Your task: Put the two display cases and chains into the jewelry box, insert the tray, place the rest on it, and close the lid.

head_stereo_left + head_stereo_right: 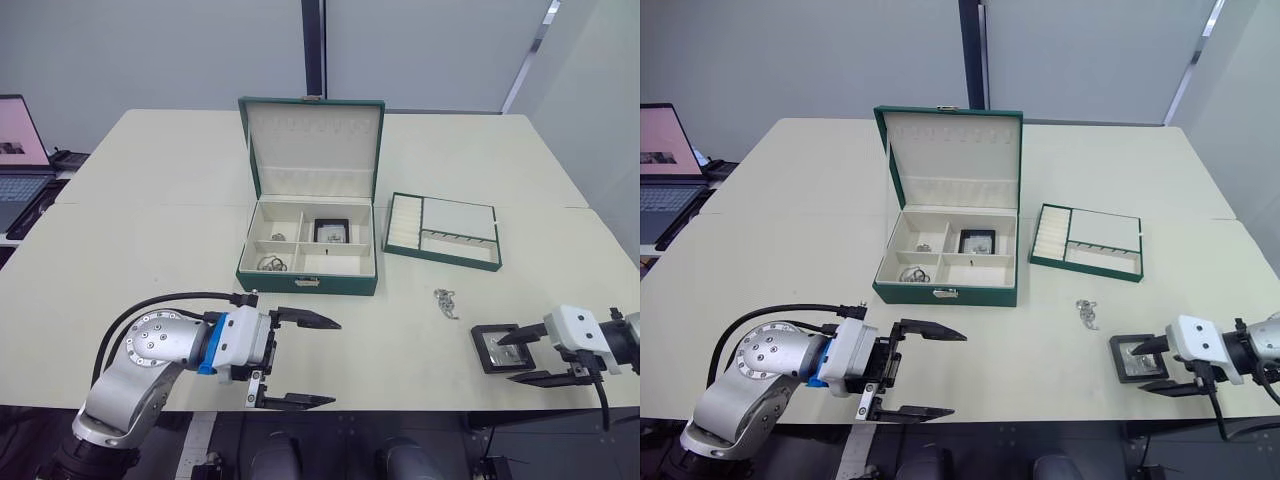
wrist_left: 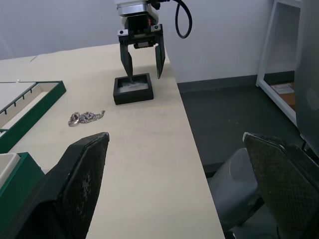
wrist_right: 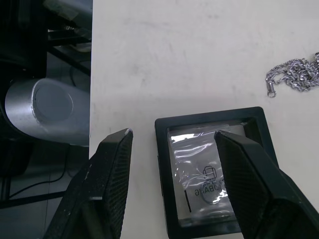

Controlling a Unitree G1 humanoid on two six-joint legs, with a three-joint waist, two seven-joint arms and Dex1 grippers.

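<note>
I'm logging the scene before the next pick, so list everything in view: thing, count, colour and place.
Jewelry box: 1, dark green with cream lining, middle of the table, lid standing open.
Display cases: 2, black; one in a rear box compartment, one on the table near the front right edge.
Chains: silver; one loose on the table between box and right gripper, others in the box's left compartments, number unclear.
Tray: 1, green-rimmed, cream-lined, on the table right of the box.
Table: 1, cream.
Laptop: 1, open, far left.
Left gripper: open, holding nothing, near the table's front edge.
Right gripper: open, one finger over the front display case, one outside it.
</note>
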